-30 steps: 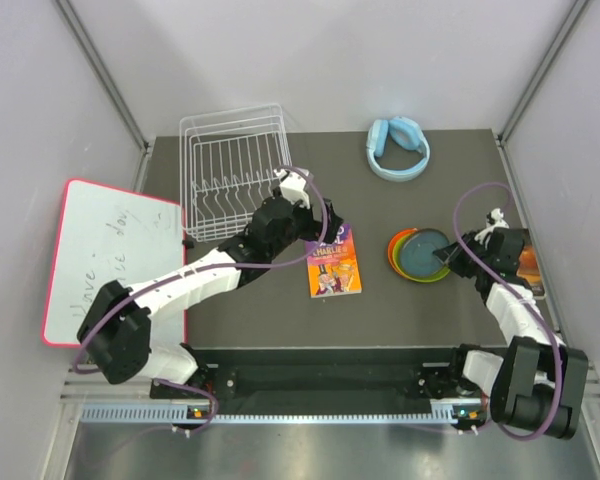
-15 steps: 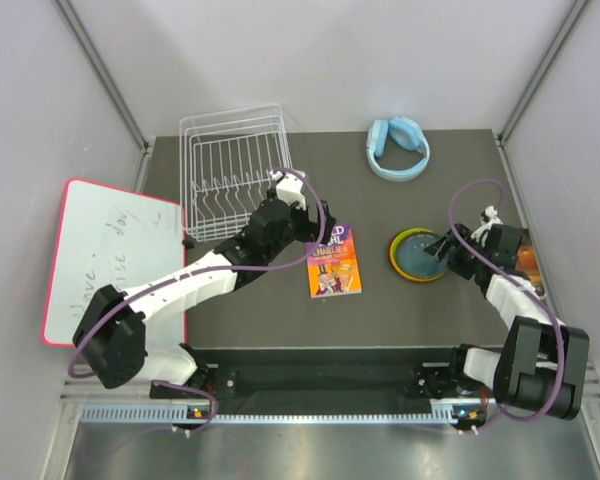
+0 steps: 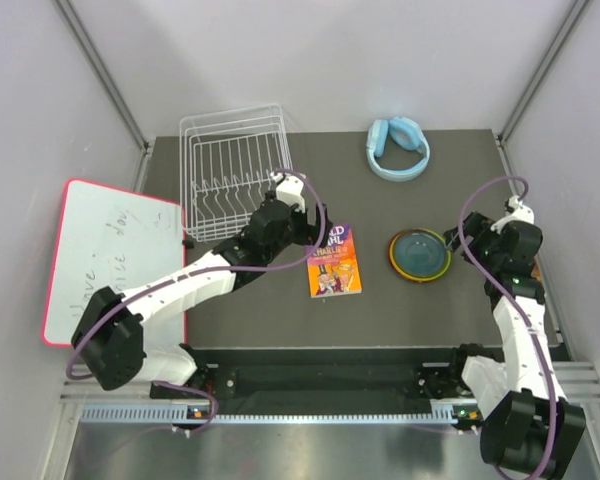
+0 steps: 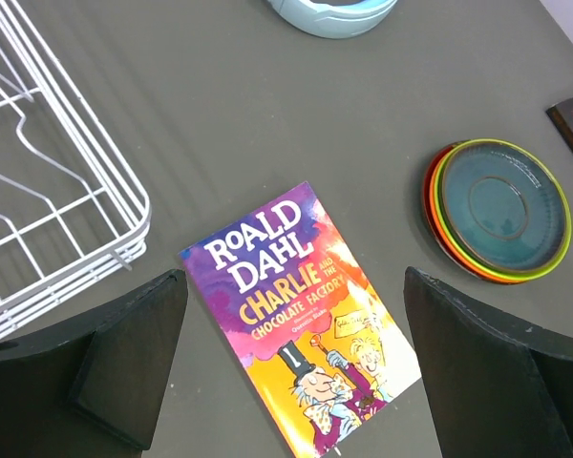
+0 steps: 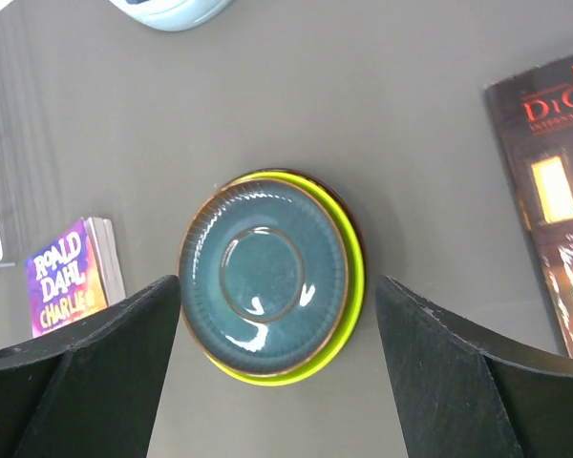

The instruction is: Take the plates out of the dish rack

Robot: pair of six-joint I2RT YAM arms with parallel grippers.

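The plates (image 3: 419, 254) lie in one stack on the dark table, right of centre. The dark green plate (image 5: 265, 279) is on top, a lime green rim (image 5: 355, 286) shows under it, and orange and red edges (image 4: 432, 212) peek out on one side. My right gripper (image 5: 282, 382) hovers open above the stack, touching nothing, and sits just right of it in the top view (image 3: 502, 243). The white wire dish rack (image 3: 230, 178) at the back left holds no plates. My left gripper (image 4: 296, 372) hangs open over a paperback beside the rack (image 4: 48, 205).
A colourful Roald Dahl paperback (image 3: 334, 262) lies between rack and plates. Light blue headphones (image 3: 398, 148) sit at the back. A dark book (image 5: 552, 191) lies by the right edge, near the plates. A whiteboard (image 3: 105, 255) rests at the far left.
My right gripper opened and let the dark green plate settle flat on the stack, then pulled back to the right and upward. The left arm barely shifted.
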